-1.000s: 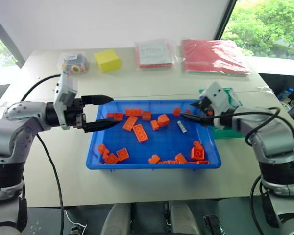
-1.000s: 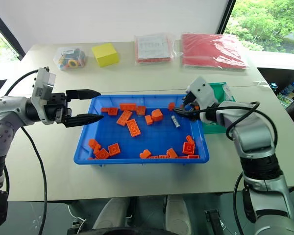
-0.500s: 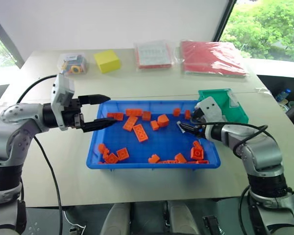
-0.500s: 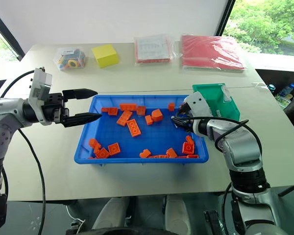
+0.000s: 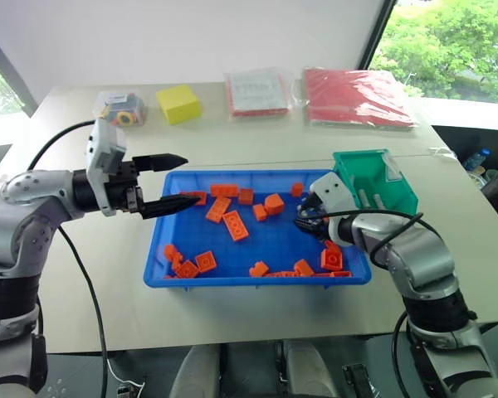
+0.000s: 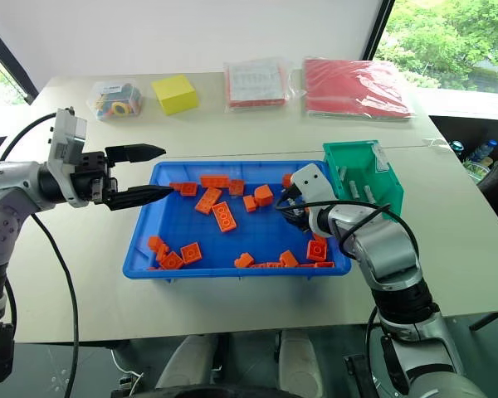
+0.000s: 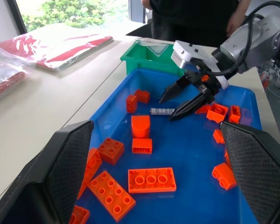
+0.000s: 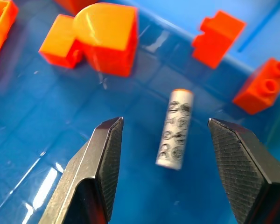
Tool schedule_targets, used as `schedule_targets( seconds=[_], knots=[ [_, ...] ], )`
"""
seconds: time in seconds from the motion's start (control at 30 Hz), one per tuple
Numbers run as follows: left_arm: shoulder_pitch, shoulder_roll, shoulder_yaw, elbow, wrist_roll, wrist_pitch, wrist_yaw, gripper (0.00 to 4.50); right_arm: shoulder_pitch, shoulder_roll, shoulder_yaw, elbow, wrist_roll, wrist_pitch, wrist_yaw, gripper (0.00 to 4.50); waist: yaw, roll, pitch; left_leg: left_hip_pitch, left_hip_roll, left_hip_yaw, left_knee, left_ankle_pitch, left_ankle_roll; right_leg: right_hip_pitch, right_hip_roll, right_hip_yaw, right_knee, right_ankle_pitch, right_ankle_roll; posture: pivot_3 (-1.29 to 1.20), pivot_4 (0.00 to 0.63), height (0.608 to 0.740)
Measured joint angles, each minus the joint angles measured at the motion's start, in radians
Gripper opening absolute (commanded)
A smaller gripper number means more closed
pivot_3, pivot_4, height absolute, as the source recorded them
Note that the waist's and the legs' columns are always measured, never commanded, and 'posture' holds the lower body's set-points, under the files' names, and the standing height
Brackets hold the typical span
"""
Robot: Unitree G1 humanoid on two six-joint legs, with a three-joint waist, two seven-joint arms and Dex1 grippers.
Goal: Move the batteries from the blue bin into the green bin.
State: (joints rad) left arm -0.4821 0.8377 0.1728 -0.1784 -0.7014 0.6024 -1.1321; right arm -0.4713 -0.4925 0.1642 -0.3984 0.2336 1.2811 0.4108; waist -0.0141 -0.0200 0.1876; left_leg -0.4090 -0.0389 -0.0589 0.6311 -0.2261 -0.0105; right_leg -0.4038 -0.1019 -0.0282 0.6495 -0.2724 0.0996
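Lying loose on the blue bin (image 8: 32, 135) floor, one battery (image 8: 175, 129) sits between the right gripper's (image 8: 165, 135) wide-spread fingers (image 8: 105, 158), untouched.

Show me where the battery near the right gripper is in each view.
Eye views: hidden behind the right gripper, at the blue bin's right end.
Left wrist view: the battery lies between that gripper's jaws.
Right wrist view: between the open jaws, bare floor around it.
Shared landmark: the rounded orange brick.
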Motion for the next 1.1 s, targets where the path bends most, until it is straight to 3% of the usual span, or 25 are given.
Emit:
schedule_targets(
  seconds=[0.13,0.17,0.2,0.47,0.63,0.8,0.93,1.1],
  knots=[
    [0.001,-0.005,0.001,0.0,-0.001,0.0,0.008,4.5,-0.005,0.005,0.031,0.014,0.006,-0.021,0.005,0.5,0.0,0.0,0.0,0.0,0.0,0.0,0.001,0.0,0.0,0.0,0.0,0.0,0.0,0.0,0.0,0.0,0.15,0.736],
    [0.001,-0.006,0.001,0.0,-0.001,0.0,0.01,4.5,-0.008,0.006,0.037,0.019,0.007,-0.027,0.006,0.13,0.001,0.0,0.0,0.0,0.0,0.0,0.001,0.0,0.0,0.0,0.0,0.0,0.0,0.0,0.0,0.0,0.15,0.736],
    [0.001,-0.008,0.001,0.0,-0.001,0.0,0.014,4.5,-0.015,0.006,0.039,0.033,0.007,-0.033,0.006,0.03,0.002,0.0,0.0,0.0,0.0,0.0,0.001,0.0,0.0,0.0,0.0,0.0,0.0,0.0,0.0,0.0,0.15,0.736],
    [-0.002,-0.013,0.001,0.0,-0.001,0.0,0.023,4.5,-0.03,0.004,0.033,0.047,0.016,-0.037,0.01,0.03,0.003,0.0,0.0,0.0,0.0,0.0,0.0,0.0,0.0,0.0,0.0,0.0,0.0,0.0,0.0,0.0,0.15,0.736],
    [-0.001,-0.013,0.001,0.0,-0.006,0.0,0.022,4.5,-0.119,-0.002,-0.118,0.0,0.083,0.093,0.022,0.03,0.003,0.003,0.002,-0.001,0.0,0.0,0.001,0.0,0.0,-0.001,0.0,0.0,0.0,0.0,0.0,0.0,0.15,0.736],
    [-0.002,-0.013,0.0,0.012,-0.004,-0.001,0.017,4.5,-0.244,-0.155,-0.316,0.035,0.082,0.1,0.015,0.03,0.007,0.002,0.002,-0.001,0.0,0.0,-0.001,0.0,0.0,-0.001,0.0,-0.001,-0.001,0.0,0.0,0.0,0.15,0.736],
    [-0.017,-0.024,-0.006,0.024,0.003,-0.002,0.015,4.5,-0.198,-0.203,-0.339,0.126,0.059,0.057,0.007,0.03,-0.001,0.002,0.002,-0.002,0.0,0.001,-0.001,0.0,0.0,-0.002,0.0,0.0,-0.001,0.0,0.0,0.0,0.15,0.736],
    [-0.047,-0.036,-0.027,0.041,0.014,-0.006,0.005,4.5,-0.106,-0.19,-0.336,0.164,0.056,0.008,0.006,2.52,-0.003,0.003,0.003,-0.001,0.0,0.002,-0.001,0.0,0.001,-0.002,0.0,0.0,0.0,0.0,0.0,0.0,0.15,0.736]
  ],
)
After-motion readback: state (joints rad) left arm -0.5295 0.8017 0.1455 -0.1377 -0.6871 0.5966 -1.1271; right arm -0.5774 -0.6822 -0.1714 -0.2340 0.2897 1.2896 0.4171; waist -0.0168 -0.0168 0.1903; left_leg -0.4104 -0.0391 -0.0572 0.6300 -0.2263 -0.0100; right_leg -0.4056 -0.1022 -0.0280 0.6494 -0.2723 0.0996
